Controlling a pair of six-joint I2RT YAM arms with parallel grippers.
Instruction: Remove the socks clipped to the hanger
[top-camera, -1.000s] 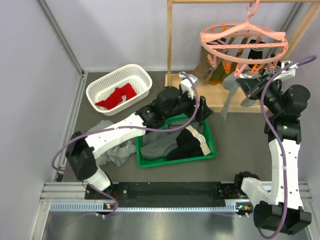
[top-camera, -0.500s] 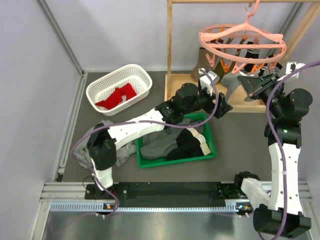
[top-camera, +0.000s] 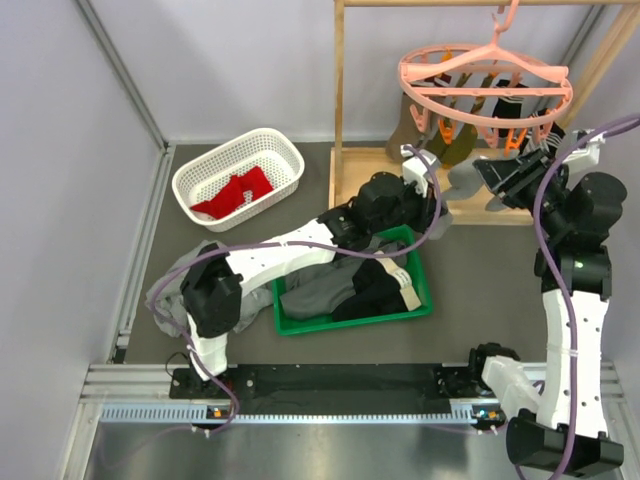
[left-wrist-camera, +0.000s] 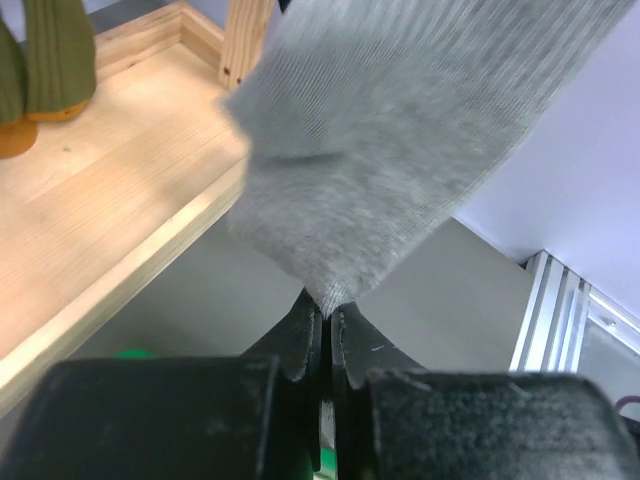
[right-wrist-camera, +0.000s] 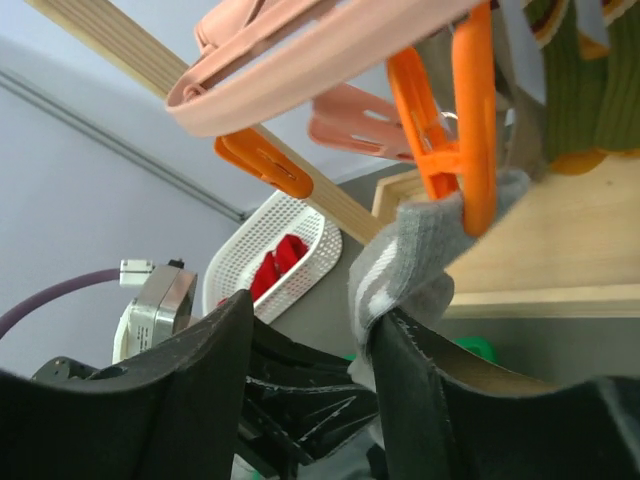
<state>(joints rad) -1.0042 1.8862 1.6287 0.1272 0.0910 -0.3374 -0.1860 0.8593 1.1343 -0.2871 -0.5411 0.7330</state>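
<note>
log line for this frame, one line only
step: unclipping | left gripper: shut on grey knit sock lower end | right gripper: open by orange plastic clip | sock: clipped to round pink plastic hanger

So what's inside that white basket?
Red socks with bits of white on them lie in the white basket. Anything underneath them is covered, so I can't tell.

Grey ribbed sock (left-wrist-camera: 380, 130), pink hanger (right-wrist-camera: 300, 45) (some clips (right-wrist-camera: 470, 110) orange)
</note>
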